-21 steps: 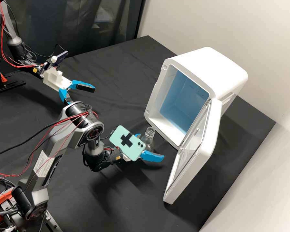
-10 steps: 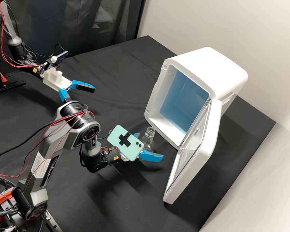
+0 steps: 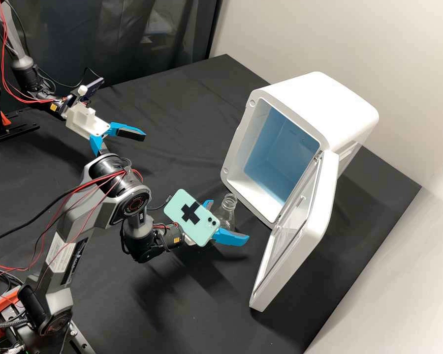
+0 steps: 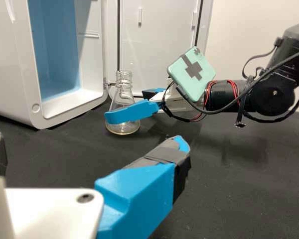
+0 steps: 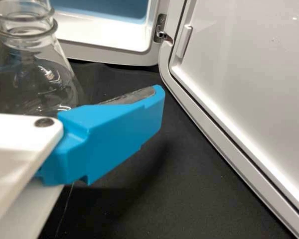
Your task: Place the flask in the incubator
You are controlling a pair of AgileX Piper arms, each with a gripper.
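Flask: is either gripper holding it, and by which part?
Nothing is held. The flask stands on the bench, inside the open right gripper, fingers flanking its lower body; the left gripper is open, well away.

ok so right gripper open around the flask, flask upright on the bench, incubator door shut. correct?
No: the incubator door is open, swung wide, per the high view. The rest holds: right gripper open around the flask, upright on the bench.
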